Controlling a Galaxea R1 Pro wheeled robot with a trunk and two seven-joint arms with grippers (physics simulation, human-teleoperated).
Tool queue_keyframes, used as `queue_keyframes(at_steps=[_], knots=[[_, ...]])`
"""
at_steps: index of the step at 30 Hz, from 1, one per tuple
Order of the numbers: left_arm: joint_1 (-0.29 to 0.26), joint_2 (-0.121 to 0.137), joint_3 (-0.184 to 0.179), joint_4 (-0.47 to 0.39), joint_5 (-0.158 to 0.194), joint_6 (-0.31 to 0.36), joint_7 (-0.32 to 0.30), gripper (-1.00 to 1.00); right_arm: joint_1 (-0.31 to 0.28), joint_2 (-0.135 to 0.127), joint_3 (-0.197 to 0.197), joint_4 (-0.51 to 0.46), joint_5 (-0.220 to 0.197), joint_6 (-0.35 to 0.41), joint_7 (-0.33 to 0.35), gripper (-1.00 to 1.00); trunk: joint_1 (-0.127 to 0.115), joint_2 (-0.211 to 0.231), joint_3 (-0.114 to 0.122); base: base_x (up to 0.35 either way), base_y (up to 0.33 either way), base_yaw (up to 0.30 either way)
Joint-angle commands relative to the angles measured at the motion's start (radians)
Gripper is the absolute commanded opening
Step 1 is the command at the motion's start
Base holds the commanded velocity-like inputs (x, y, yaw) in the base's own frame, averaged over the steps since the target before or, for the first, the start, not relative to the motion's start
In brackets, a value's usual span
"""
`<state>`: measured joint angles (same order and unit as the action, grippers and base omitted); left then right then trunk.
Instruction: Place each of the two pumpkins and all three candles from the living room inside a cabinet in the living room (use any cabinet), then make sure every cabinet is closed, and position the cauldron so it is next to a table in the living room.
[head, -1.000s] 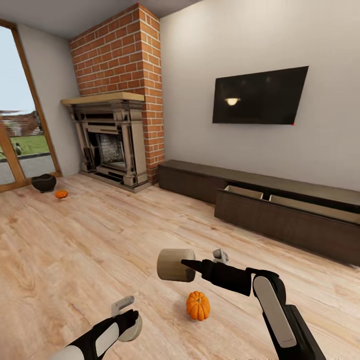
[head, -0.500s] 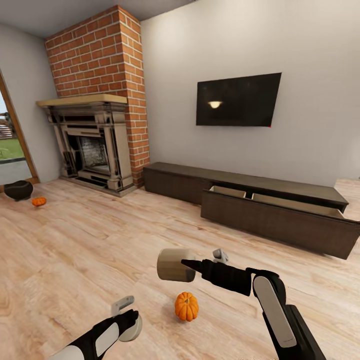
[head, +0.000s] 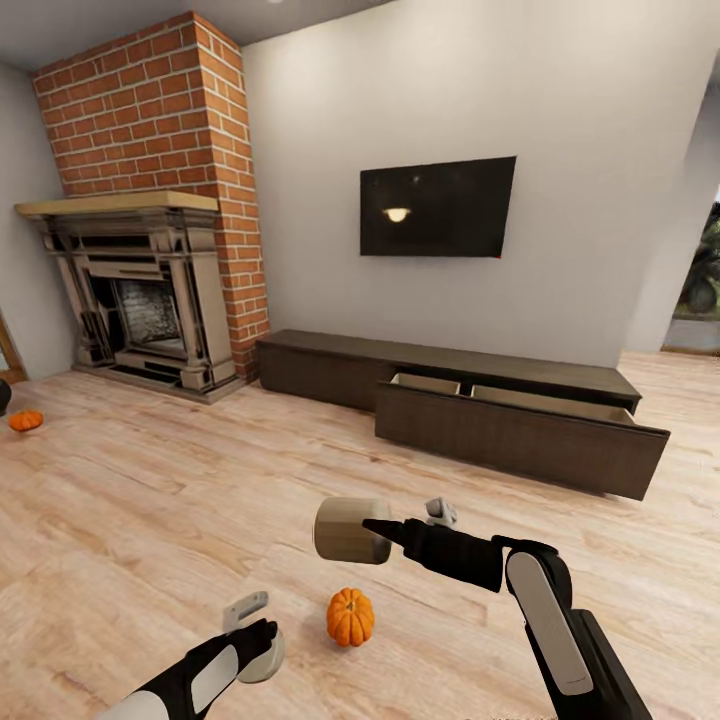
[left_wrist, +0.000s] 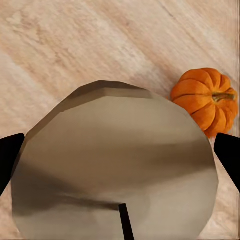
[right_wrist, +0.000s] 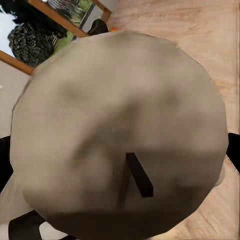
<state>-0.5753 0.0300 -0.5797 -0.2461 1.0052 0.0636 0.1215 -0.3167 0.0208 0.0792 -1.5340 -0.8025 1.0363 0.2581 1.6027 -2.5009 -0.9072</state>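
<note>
My right gripper (head: 376, 531) is shut on a cream candle (head: 343, 530), held sideways above the floor; the right wrist view has this candle (right_wrist: 120, 135) end-on. My left gripper (head: 256, 637) is low at the front left, shut on a second candle (head: 264, 658), seen close between the fingers (left_wrist: 115, 165). One orange pumpkin (head: 350, 617) lies on the floor between my arms, beside the left candle (left_wrist: 207, 100). Another pumpkin (head: 25, 421) sits far left, next to a sliver of the black cauldron (head: 3, 396). The long dark cabinet (head: 330, 365) has its wide drawer (head: 520, 445) pulled open. The table is out of view.
A brick fireplace (head: 140, 290) stands at the back left. A black TV (head: 437, 207) hangs on the wall above the cabinet. Pale wood floor (head: 180, 500) stretches between me and the cabinet. A doorway opens at the far right (head: 700, 290).
The camera has swung to the right, so the whole room has slid left in view. The cauldron is now almost off the left edge. Both arms hold their candles as before.
</note>
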Motion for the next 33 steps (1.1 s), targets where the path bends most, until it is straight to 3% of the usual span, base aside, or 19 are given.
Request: queue_keyframes(at_steps=[1,33], knots=[[0.0,0.001,-0.008,-0.004,0.007,0.004,0.009,-1.0,-0.001,0.001,-0.001,0.0,0.006,0.004,0.009,-1.0,0.0,0.0,0.0,0.0,0.0,-0.208],[0.0,0.002,-0.008,-0.004,0.006,0.004,0.008,-1.0,-0.001,0.001,-0.001,0.002,0.008,0.004,0.009,-1.0,0.0,0.0,0.028,0.0,0.0,-0.208]])
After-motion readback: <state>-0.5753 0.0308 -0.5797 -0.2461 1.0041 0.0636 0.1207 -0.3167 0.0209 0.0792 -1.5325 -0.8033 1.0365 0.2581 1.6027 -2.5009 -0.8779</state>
